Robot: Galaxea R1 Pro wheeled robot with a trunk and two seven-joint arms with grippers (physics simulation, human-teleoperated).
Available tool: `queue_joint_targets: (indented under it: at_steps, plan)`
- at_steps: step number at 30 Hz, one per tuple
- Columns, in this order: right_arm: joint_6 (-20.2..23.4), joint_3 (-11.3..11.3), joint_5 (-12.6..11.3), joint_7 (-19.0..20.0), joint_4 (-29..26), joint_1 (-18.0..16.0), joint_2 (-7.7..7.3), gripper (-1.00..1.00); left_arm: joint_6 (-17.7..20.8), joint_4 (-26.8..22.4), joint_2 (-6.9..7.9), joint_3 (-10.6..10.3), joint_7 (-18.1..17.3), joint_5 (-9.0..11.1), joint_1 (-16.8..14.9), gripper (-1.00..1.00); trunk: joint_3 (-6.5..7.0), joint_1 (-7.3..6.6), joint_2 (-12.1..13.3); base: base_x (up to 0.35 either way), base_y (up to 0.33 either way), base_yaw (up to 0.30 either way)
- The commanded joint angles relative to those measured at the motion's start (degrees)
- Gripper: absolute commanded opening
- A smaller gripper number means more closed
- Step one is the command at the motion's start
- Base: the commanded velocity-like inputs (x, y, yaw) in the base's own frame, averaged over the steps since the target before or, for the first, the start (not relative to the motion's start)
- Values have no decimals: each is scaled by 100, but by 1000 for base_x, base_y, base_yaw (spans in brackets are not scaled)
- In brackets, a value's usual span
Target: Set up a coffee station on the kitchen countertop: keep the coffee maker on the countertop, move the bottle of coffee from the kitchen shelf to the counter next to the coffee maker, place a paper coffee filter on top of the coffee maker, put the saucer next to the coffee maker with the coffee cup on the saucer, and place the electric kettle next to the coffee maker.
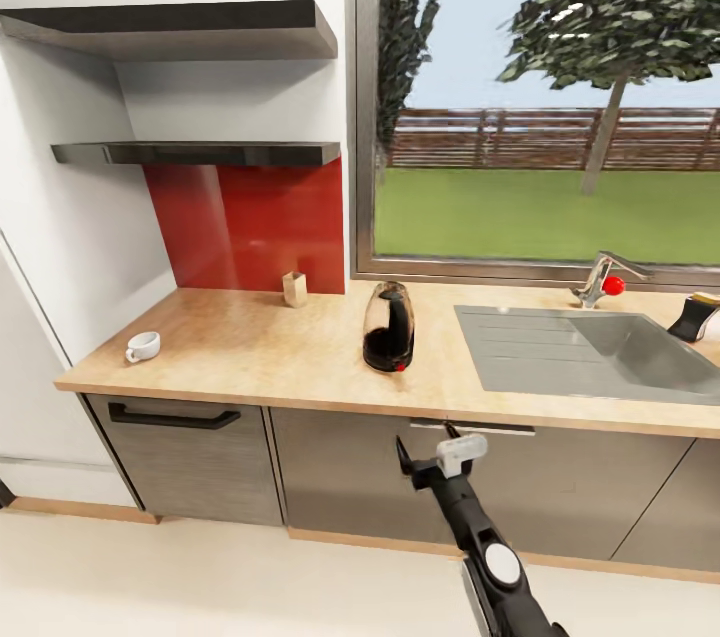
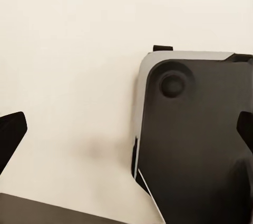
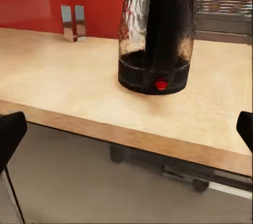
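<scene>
Kettle (image 1: 389, 326) stands upright on the countertop (image 1: 250, 347), near its front edge, w/ bare worktop all round; sink (image 1: 590, 347) beside it, cup (image 1: 142, 346) well apart by the far end, tan box (image 1: 294, 288) at the red panel. Right gripper (image 1: 425, 452) reaches up below the counter edge, fingers spread, holding nothing. Left gripper (image 2: 126, 139) is open over pale floor.

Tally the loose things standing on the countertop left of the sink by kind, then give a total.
Kettle: 1
Cup: 1
Small tan box: 1
Total: 3
</scene>
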Motion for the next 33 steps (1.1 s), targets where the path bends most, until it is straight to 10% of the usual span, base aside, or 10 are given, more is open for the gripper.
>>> queue_joint_targets:
  at_steps: [1, 11, 33]
  plan:
    - [1, 13, 39, -46, -195, -4, 4, 100, -13, 3, 2, -55, 14, 38, -4, 100, -13, 4, -12, 0, 0, 0]
    - [956, 579, 39, -619, -1120, -121, 4, 100, -2, 14, 4, -101, 4, 13, 4, 100, -13, 4, -12, 0, 0, 0]
    - [1133, 555, 38, -655, -217, -461, 4, 100, 40, 220, 3, -98, 19, 20, 14, 100, -13, 4, -12, 198, 0, 0]
